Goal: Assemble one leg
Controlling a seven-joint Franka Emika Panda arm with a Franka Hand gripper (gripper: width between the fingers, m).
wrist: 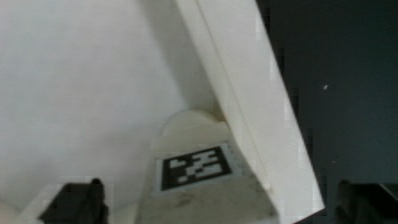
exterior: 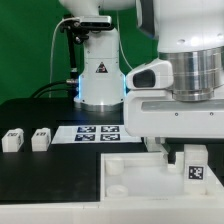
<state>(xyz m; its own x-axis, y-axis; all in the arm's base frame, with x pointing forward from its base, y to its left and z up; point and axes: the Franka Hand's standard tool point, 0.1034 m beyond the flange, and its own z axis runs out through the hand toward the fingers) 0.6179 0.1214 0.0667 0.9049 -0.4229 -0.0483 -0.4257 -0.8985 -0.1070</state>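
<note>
At the exterior view's lower right, the small white square-sectioned plastic leg [exterior: 194, 165] with its black-and-white tag stands upright inside the large white tray-like panel [exterior: 130, 175]. The hand [wrist: 210, 200], fingers spread, hangs directly above it.

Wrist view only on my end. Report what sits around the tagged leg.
Observer: Two spare legs stand at the exterior view's left, apart from the panel.
Operator: Locate the marker board.
Observer: The marker board lies just past the panel's far edge, in front of the arm's base.
Operator: Place the tagged leg.
Observer: The tagged leg stands upright at the panel's near corner, at the exterior view's right.
</note>
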